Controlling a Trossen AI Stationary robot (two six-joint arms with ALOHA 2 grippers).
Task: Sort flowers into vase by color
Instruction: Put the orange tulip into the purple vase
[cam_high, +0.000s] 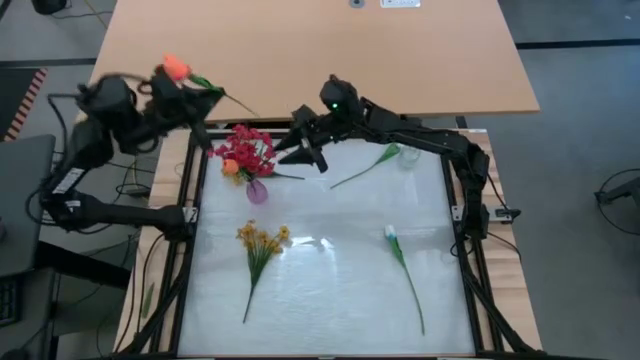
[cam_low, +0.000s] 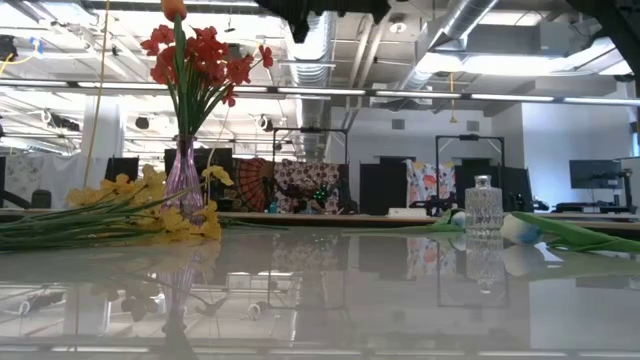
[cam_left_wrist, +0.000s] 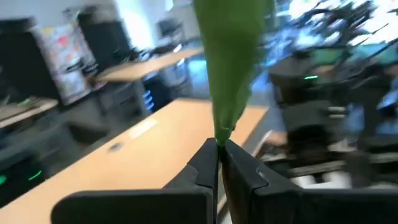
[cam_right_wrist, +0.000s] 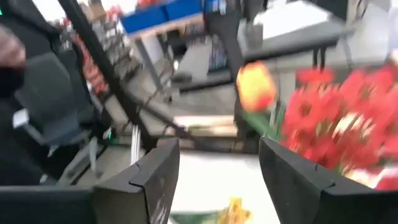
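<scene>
Scanning outward, you have: yellow spray (cam_high: 258, 250) and white stem (cam_high: 402, 262) lying well apart; red bunch (cam_high: 246, 149) in purple vase (cam_high: 257, 190); right gripper (cam_high: 303, 152) beside it, jaws apart; left gripper (cam_high: 196, 97) past the mat's corner, clamped on orange flower (cam_high: 177, 68).

Ceiling strip lights (cam_low: 300, 92) lit the room brightly; glare streaked the glossy white table surface (cam_high: 320, 243). Both wrist views were motion-blurred, everything beyond the jaws smeared.

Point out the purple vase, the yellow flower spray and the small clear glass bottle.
purple vase (cam_high: 257, 191), high view, on its body.
yellow flower spray (cam_high: 261, 238), high view, on the blooms.
clear glass bottle (cam_low: 483, 212), low view, on its faceted body.
</scene>
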